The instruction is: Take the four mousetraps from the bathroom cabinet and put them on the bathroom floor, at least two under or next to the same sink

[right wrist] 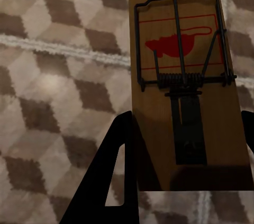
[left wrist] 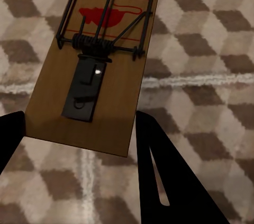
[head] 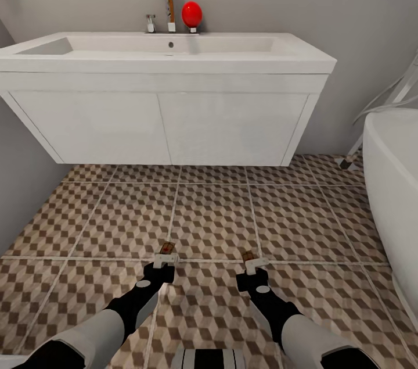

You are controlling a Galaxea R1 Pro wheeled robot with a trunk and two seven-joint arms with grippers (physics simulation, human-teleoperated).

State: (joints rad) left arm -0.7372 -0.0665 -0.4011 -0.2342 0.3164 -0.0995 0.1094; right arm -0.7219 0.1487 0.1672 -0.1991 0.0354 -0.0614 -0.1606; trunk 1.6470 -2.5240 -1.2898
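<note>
A: Left side first. Left gripper (head: 165,257) low over the bathroom floor (head: 209,218), fingers (left wrist: 159,171) clenched on the left mousetrap (left wrist: 98,60), one on each long edge at its near end.

B: Orientation?

A: Long axis runs near to far, toward the sink (head: 168,58). Bait end with the red mouse print points far; the dark latch plate sits near, by the fingers. Board leans a little to the right in the left wrist view.

B: And the other arm?

A: Right gripper (head: 254,264), same story: fingers (right wrist: 114,171) grasping the right mousetrap (right wrist: 182,83) across its near end, long axis near to far, red print at the far end. Both traps hang above the tiles, well short of the sink.

B: Risks from here?

A: My read: dropped where they hang, they'd land well apart from the sink, neither under nor next to it, so that condition could fail. Letting go from height may flip a board or make it skid. The grips hold only the near ends, so a quick reach forward could pivot a trap loose.
</note>
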